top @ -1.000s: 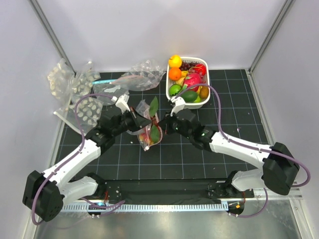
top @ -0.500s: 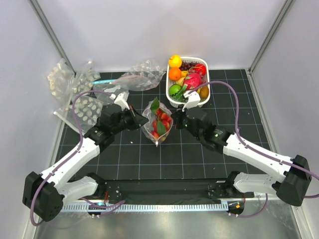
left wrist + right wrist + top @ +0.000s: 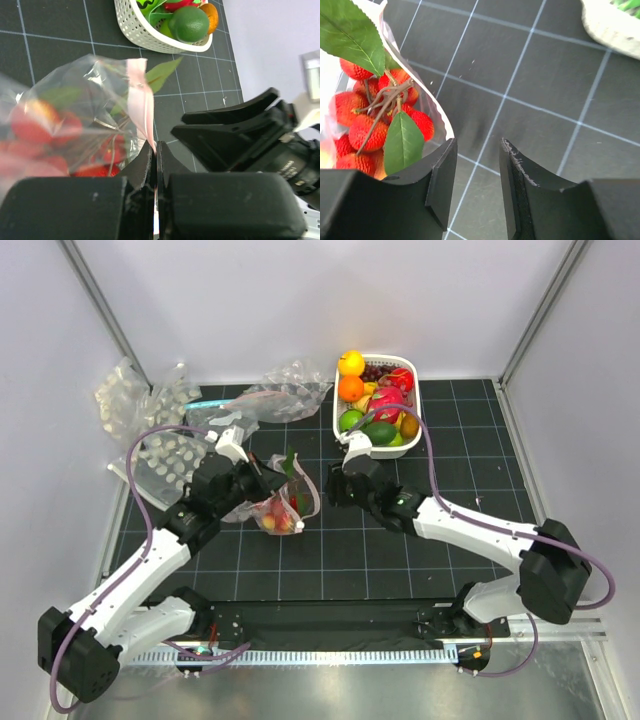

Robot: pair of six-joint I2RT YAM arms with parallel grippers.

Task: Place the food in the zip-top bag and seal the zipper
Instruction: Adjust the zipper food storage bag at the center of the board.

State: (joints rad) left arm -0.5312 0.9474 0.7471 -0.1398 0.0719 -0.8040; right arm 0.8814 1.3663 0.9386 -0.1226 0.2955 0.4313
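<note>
The zip-top bag (image 3: 283,502) hangs low over the mat, with the bunch of red strawberries (image 3: 367,122) and green leaves (image 3: 402,142) inside it. My left gripper (image 3: 154,150) is shut on the bag's pinkish zipper strip (image 3: 141,107), which runs up from the jaws. From above, the left gripper (image 3: 262,480) is at the bag's left edge. My right gripper (image 3: 477,150) stands open just right of the bag's mouth rim, with only the mat between its fingers. In the top view the right gripper (image 3: 330,488) is beside the bag. A pink dragon fruit (image 3: 386,404) lies in the basket.
A white basket (image 3: 340,430) of toy fruit stands at the back, right of centre, close behind my right wrist. Crumpled clear bags (image 3: 285,390) and dotted bags (image 3: 165,455) lie at the back left. The mat's left edge runs along a white wall.
My right gripper has opened and let go of the bag's edge. The left gripper has barely moved, and the bag now sags from it alone.
</note>
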